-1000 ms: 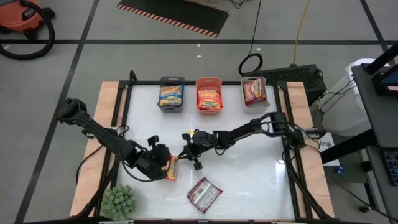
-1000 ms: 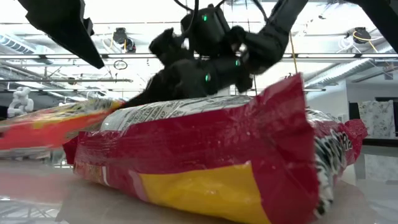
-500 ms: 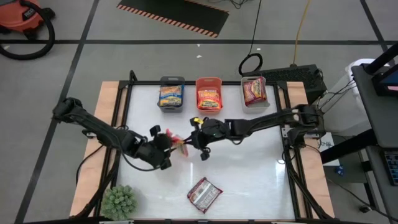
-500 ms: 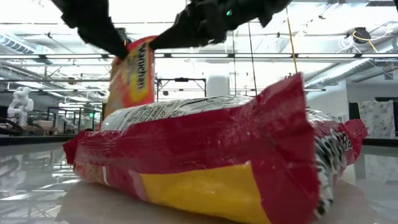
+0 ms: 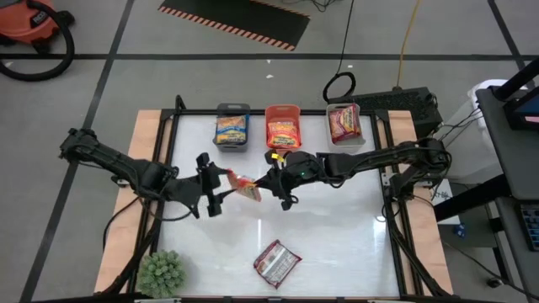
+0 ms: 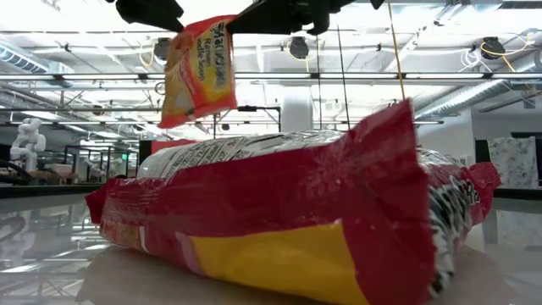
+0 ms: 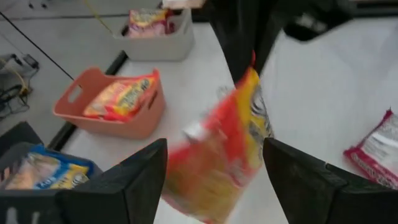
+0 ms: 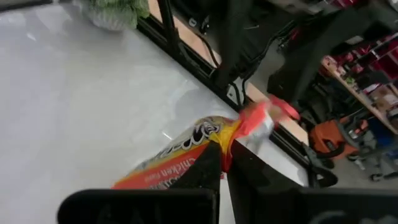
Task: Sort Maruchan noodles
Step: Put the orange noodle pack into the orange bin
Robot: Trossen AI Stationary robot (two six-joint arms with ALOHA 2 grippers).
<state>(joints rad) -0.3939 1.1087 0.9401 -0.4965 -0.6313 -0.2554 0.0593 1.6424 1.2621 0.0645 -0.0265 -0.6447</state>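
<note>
White table (image 5: 337,227) fills the high view, with three bins along its far edge: a grey bin (image 5: 232,129) with blue-yellow packets, an orange bin (image 5: 283,126) with orange ones, and a pale bin (image 5: 344,124) with red ones. Near the middle, the left tool (image 5: 221,181) and the right tool (image 5: 268,182) meet at an orange noodle packet (image 5: 245,188) held above the table. A red packet (image 5: 277,262) lies at the near edge, a green plant (image 5: 161,272) in the near left corner.

From the low view, the red packet (image 6: 288,220) looms close, and the orange packet (image 6: 199,72) hangs high behind it.

Left wrist view: the left tool's fingers (image 7: 134,183) stand spread, released, on either side of the packet (image 7: 217,146).

Right wrist view: the right tool (image 8: 225,163) is clenched on the packet's (image 8: 180,158) edge.
</note>
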